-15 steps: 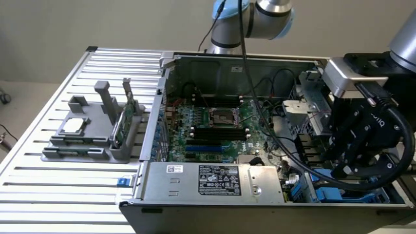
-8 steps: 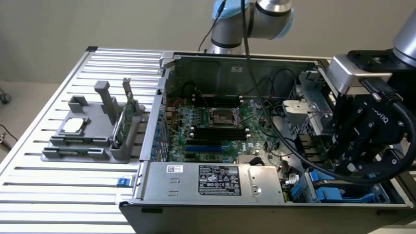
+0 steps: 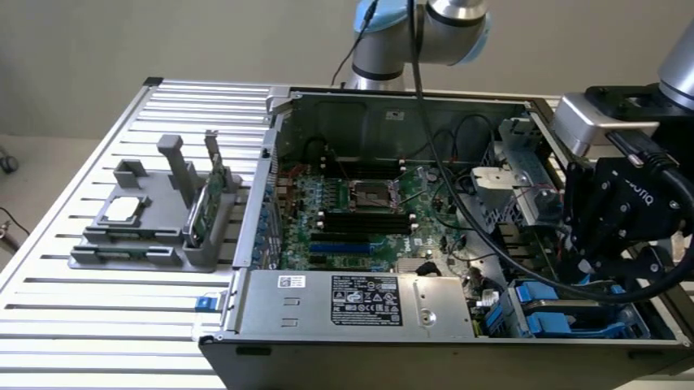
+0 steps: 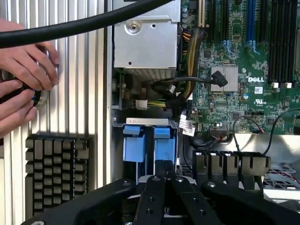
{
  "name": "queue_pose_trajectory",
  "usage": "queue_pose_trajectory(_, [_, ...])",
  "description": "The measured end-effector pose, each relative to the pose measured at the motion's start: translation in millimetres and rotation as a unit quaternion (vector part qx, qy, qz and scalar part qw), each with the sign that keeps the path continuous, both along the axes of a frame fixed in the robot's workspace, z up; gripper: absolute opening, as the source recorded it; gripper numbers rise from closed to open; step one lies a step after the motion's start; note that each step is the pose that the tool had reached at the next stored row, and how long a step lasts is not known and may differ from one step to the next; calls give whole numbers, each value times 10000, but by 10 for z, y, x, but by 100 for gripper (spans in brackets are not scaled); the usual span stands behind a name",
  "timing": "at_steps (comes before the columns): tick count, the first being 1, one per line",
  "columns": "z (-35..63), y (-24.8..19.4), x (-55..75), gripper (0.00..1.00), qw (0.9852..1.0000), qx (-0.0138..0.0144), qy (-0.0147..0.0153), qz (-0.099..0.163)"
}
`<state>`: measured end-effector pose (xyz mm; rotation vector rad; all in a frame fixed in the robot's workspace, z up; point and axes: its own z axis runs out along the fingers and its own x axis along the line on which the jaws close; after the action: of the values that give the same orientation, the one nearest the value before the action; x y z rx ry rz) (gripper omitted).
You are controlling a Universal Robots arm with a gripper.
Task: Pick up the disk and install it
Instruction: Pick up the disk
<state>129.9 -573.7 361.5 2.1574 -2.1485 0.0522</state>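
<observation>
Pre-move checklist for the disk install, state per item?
1. Gripper shut: ok.
2. Disk held: cannot tell; the fingers meet at its blue carrier, contact hidden.
3. Gripper over the drive bay inside the case: ok.
4. Person's hands off the table: not ok, both are on its slats beside the case.
5. Black cable clear of the gripper: cannot tell.

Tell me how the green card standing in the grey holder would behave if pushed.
Probably stiff: the green card stands on edge without bowing. Likely light, since it looks thin. A sideways push might tip it, as it rises tall above the grey holder.
</observation>
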Motion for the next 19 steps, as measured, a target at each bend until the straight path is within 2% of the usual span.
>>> queue_pose_trajectory(3, [-45, 8, 20, 11, 10000, -31, -7, 18])
queue_pose_trajectory(6, [-97, 15, 53, 11, 10000, -45, -13, 35])
queue_pose_trajectory(13, [-224, 30, 135, 11, 10000, -56, -22, 70])
queue_pose_trajectory(19, [-326, 33, 147, 11, 9999, -57, -44, 79])
